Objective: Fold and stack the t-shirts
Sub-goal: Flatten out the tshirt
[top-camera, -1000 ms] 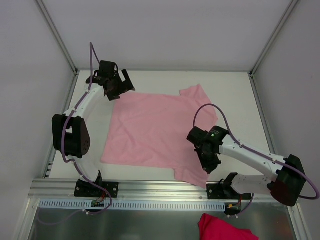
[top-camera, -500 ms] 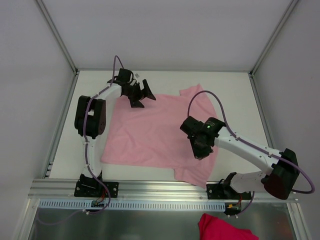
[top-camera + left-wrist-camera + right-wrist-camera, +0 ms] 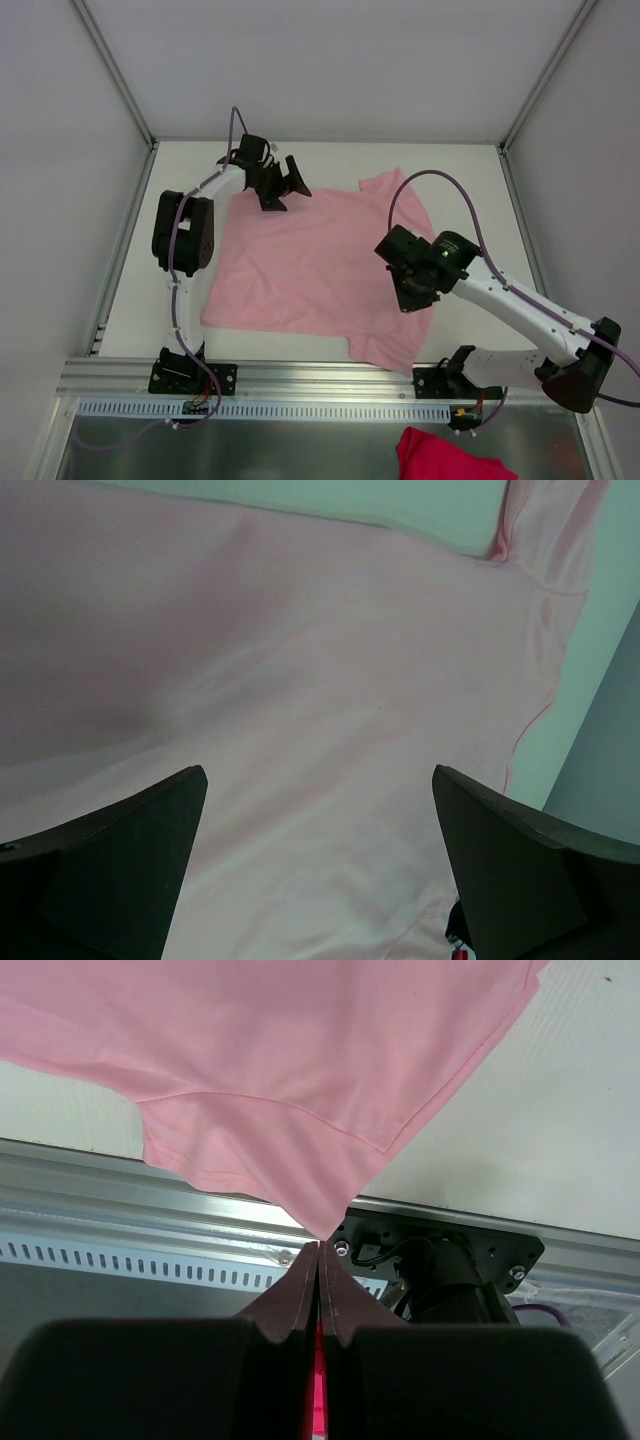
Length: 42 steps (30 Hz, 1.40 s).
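On the white surface [image 3: 455,170] a pale-pink t-shirt [image 3: 310,255] lies spread flat, between the two arms. One short sleeve [image 3: 390,190] points to the far right and the other [image 3: 385,350] reaches the near edge beside the aluminium rail [image 3: 300,378]. The left gripper [image 3: 283,192] hangs over the shirt's far-left corner with its fingers spread wide apart. In the left wrist view the gripper [image 3: 315,780] frames bare pink cloth [image 3: 300,680] with nothing between the fingers. The right gripper [image 3: 408,302] sits above the right side of the shirt, near the nearer sleeve, with its fingers pressed together. In the right wrist view the closed tips [image 3: 320,1250] line up with the pointed corner of that sleeve [image 3: 290,1150]. They do not touch the cloth, and the shirt lies flat and undisturbed on the surface [image 3: 520,1140]. A darker magenta cloth [image 3: 450,455] lies below the rail, off the surface, at the near right.
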### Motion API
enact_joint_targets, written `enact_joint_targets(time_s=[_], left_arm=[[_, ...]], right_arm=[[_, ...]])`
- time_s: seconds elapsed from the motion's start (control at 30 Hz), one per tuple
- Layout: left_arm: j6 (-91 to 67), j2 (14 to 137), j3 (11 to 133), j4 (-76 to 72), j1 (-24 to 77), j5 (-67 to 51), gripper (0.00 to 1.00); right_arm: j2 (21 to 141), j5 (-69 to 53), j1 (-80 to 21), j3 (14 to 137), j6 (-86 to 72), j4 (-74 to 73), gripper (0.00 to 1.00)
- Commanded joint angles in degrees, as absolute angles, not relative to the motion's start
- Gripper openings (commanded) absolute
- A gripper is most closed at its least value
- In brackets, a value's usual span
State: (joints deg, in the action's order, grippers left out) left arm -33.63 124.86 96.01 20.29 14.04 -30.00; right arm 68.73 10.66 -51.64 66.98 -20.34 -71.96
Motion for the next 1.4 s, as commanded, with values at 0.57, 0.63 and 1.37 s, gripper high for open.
enact_joint_targets(time_s=[0.57,0.63,1.37], left_arm=[[-34.5,130.3,104.4,30.0,12.3,-13.5,0.99],[-34.5,130.1,104.5,30.1,11.9,-13.2,0.99],[-31.6,133.4,110.7,33.0,7.2,-9.2,0.99]], right_arm=[[57.5,15.6,-51.9,89.0,-22.6,-86.4,0.01],[57.3,14.9,-51.9,87.5,-22.8,-86.2,0.01],[51.6,8.0,-52.0,75.4,-23.9,-82.4,0.01]])
